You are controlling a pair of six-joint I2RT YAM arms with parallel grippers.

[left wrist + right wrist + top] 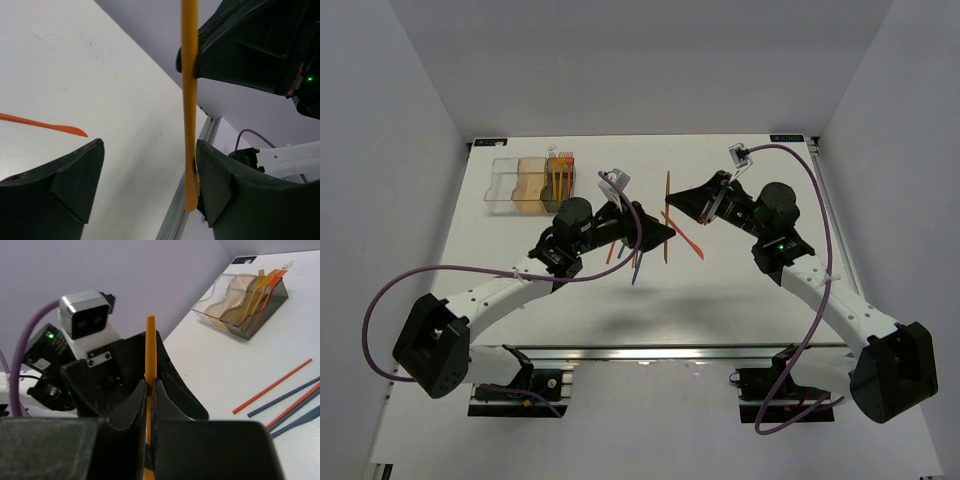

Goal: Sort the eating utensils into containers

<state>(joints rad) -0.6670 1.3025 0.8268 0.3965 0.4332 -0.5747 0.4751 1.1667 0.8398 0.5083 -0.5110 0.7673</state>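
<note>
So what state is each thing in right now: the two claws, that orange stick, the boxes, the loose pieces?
right gripper: shut on the orange stick.
left gripper: open, fingers either side of the stick.
orange stick: level, held off the table.
containers: upright, orange utensils standing in the dark grey one.
loose utensils: lying flat on the table.
</note>
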